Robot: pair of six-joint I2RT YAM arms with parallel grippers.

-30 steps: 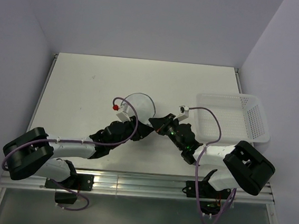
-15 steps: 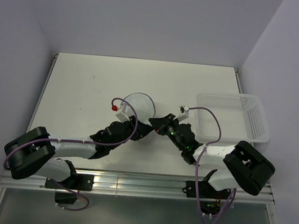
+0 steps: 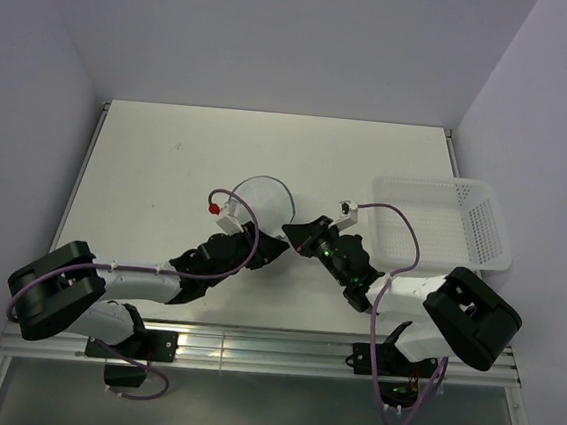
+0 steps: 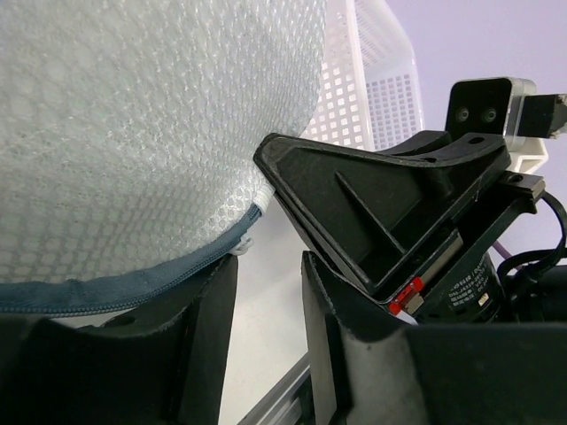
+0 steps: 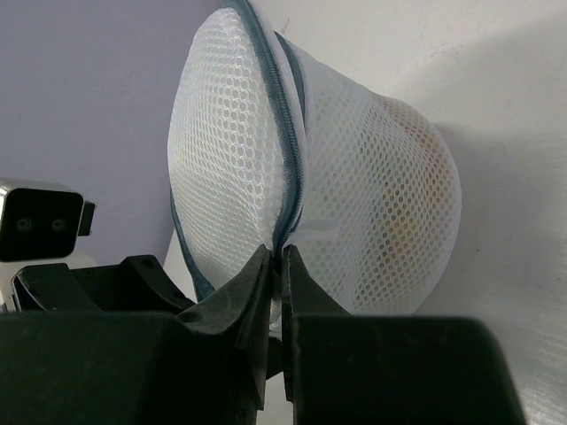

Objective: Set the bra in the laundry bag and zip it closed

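Note:
The laundry bag [image 3: 263,198] is a small domed white mesh bag with a blue-grey zipper rim, standing mid-table. In the right wrist view the bag [image 5: 354,177] stands on edge, and something tan, likely the bra [image 5: 409,190], shows faintly through the mesh. My right gripper [image 5: 282,255] is shut on the zipper seam at the bag's lower edge; in the top view the right gripper [image 3: 295,233] is at the bag's near right side. My left gripper [image 4: 267,267] is open just under the bag's rim [image 4: 133,282], with only bare table between its jaws; in the top view it [image 3: 272,250] sits beside the right gripper.
A white perforated plastic basket [image 3: 485,232] stands at the right edge of the table and also shows in the left wrist view [image 4: 372,80]. The two grippers are very close together at the bag. Purple cables loop over both arms.
The left arm has shifted slightly to the left. The bag and the right gripper have stayed put.

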